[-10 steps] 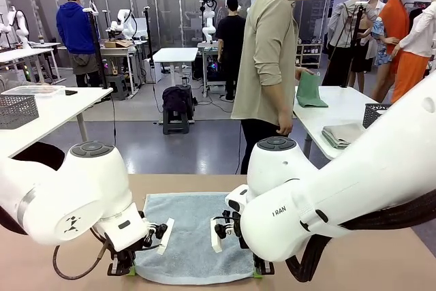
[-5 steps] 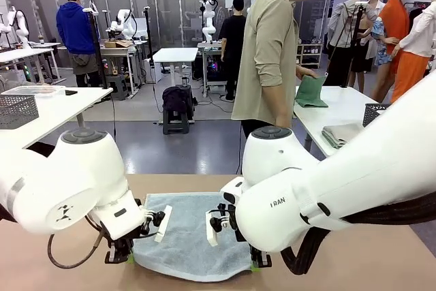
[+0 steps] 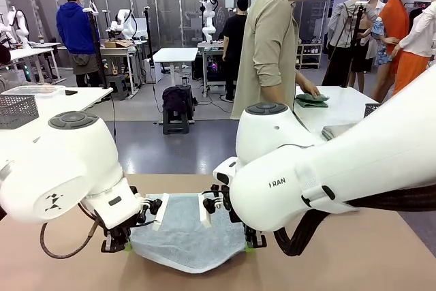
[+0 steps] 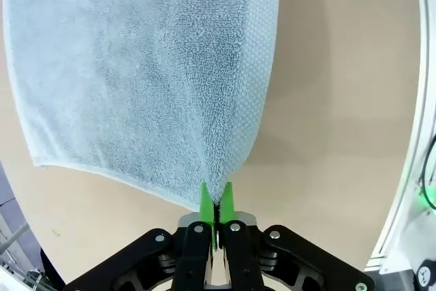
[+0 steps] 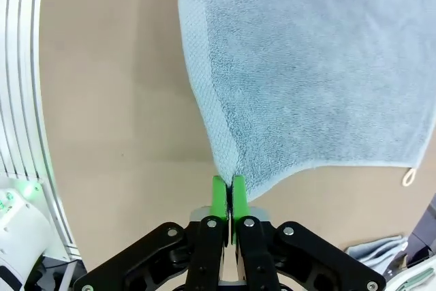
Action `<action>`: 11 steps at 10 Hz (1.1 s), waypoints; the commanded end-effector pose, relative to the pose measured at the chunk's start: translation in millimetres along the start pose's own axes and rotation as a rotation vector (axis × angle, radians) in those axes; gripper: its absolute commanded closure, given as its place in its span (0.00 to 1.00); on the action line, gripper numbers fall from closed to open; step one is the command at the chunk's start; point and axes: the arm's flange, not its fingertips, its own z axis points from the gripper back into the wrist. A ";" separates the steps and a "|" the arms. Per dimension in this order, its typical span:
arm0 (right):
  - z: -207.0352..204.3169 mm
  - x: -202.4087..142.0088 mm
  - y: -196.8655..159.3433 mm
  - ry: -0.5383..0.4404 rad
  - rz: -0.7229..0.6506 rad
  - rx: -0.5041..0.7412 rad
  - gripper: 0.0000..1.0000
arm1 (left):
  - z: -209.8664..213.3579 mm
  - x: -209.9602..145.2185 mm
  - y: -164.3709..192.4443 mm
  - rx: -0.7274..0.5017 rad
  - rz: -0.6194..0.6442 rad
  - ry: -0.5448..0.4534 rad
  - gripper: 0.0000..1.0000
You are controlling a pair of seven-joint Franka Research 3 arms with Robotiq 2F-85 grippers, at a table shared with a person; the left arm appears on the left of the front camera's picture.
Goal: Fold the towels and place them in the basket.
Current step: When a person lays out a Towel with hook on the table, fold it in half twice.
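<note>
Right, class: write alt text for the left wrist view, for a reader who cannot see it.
The left gripper, shut, pinches one corner of a pale blue-grey terry towel. The towel spreads away from it above a tan table.

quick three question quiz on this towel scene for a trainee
1. True or false: the left pincer is open above the towel.
2. What is the right pincer shut on? A the towel, B a basket, C a green cloth.
3. Fill in: the towel's small loop sits at one ____.
Key: 1 false; 2 A; 3 corner.
</note>
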 end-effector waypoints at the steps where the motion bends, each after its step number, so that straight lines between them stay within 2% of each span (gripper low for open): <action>1: 10.3 1.1 -3.1 0.014 0.005 -0.014 0.96 | 14.2 3.3 0.5 0.018 0.016 0.029 0.96; 8: 49.4 0.7 -13.6 -0.015 -0.020 -0.059 0.96 | 37.3 7.6 24.3 0.000 0.107 0.074 0.96; 10: 54.7 -2.9 -14.8 -0.021 -0.023 -0.059 0.96 | 41.4 2.8 33.0 -0.009 0.109 0.059 0.96; 11: 54.0 -2.4 -13.9 -0.039 0.011 -0.020 0.96 | 42.7 3.0 32.5 -0.011 0.079 0.046 0.96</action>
